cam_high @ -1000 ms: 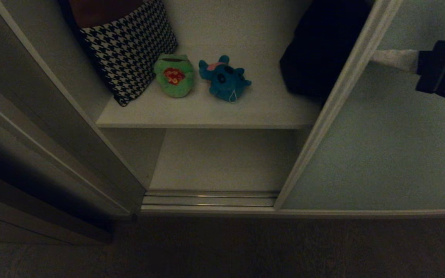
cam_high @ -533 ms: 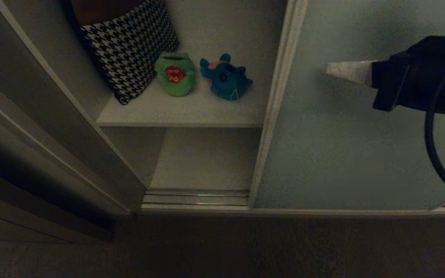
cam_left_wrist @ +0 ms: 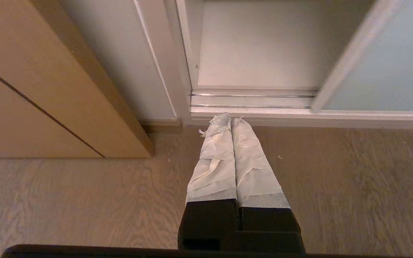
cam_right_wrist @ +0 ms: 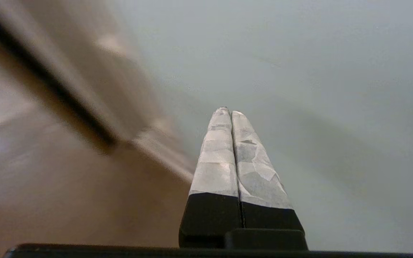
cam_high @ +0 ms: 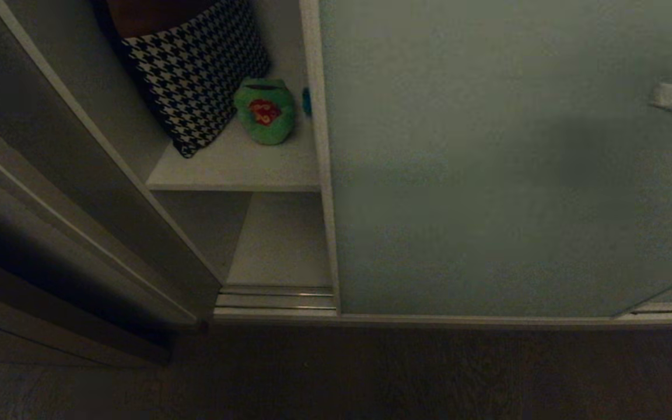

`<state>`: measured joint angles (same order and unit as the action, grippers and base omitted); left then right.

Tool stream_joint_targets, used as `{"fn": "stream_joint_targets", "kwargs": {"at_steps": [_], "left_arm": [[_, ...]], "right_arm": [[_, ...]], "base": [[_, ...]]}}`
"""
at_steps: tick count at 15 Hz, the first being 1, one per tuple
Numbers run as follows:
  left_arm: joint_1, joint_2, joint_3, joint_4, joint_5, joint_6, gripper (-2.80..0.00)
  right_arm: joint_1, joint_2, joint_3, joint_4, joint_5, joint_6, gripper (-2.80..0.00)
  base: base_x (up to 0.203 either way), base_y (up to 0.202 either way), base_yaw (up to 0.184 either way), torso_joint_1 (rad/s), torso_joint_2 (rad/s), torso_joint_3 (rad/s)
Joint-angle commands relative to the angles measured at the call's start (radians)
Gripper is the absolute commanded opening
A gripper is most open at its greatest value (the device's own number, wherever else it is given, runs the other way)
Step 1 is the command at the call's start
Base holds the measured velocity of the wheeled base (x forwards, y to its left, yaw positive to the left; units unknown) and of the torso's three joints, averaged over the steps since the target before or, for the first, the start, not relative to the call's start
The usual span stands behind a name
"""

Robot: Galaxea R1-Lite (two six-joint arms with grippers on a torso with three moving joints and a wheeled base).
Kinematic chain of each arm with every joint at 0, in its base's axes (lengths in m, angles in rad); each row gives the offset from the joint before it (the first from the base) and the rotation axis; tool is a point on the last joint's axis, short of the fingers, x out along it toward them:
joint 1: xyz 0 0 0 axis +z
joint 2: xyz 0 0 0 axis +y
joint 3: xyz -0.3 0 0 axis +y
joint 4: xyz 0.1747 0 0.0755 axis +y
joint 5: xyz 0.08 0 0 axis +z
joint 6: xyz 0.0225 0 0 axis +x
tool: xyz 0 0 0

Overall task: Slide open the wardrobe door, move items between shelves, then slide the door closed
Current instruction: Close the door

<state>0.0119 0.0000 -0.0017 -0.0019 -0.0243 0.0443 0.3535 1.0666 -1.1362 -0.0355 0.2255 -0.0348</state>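
Observation:
The pale grey-green sliding wardrobe door (cam_high: 487, 175) covers most of the opening; its cream frame edge (cam_high: 318, 157) stands just right of the green frog (cam_high: 264, 111). Only a sliver of the blue plush (cam_high: 306, 100) shows past that edge. Both sit on the upper shelf (cam_high: 237, 169); the white bottom shelf (cam_high: 280, 245) below is bare. My right gripper (cam_high: 657, 98) is shut at the far right in front of the door panel (cam_right_wrist: 317, 71), nothing in it (cam_right_wrist: 227, 110). My left gripper (cam_left_wrist: 228, 116) is shut and empty, low over the floor by the track.
A black-and-white houndstooth cushion (cam_high: 193, 70) leans at the back left of the upper shelf. The silver floor track (cam_high: 275, 297) runs along the sill. A brown wooden panel (cam_left_wrist: 48, 82) stands left of the wardrobe, with wood floor (cam_left_wrist: 335, 186) in front.
The door has slid left across the opening, hiding the black bag and nearly all of the blue plush. My right gripper pushed left, then drew back to the right edge of view.

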Motion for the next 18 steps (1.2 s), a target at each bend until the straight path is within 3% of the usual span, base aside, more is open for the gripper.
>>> {"fn": "stream_joint_targets", "kwargs": {"at_steps": [1, 4, 6, 13, 15, 18], "left_arm": [[0.000, 0.002, 0.000, 0.000, 0.000, 0.000, -2.80], [0.000, 0.002, 0.000, 0.000, 0.000, 0.000, -2.80], [0.000, 0.002, 0.000, 0.000, 0.000, 0.000, -2.80], [0.000, 0.002, 0.000, -0.001, 0.000, 0.000, -2.80], [0.000, 0.002, 0.000, 0.000, 0.000, 0.000, -2.80], [0.000, 0.002, 0.000, 0.000, 0.000, 0.000, -2.80]], "right_arm": [[-0.149, -0.104, 0.031, 0.019, 0.013, 0.003, -2.80], [-0.463, -0.181, 0.097, 0.043, 0.027, 0.035, -2.80], [-0.640, -0.216, 0.131, 0.051, 0.027, 0.110, -2.80], [-1.098, -0.140, 0.184, 0.062, 0.014, 0.339, -2.80], [-1.220, -0.076, 0.155, 0.062, 0.079, 0.408, -2.80], [-1.353, 0.032, 0.108, 0.062, 0.220, 0.446, -2.80]], "base": [[0.000, 0.000, 0.000, 0.000, 0.00, 0.000], [0.000, 0.000, 0.000, 0.000, 0.00, 0.000], [0.000, 0.000, 0.000, 0.000, 0.00, 0.000], [0.000, 0.000, 0.000, 0.000, 0.00, 0.000], [0.000, 0.000, 0.000, 0.000, 0.00, 0.000], [0.000, 0.000, 0.000, 0.000, 0.00, 0.000]]}}
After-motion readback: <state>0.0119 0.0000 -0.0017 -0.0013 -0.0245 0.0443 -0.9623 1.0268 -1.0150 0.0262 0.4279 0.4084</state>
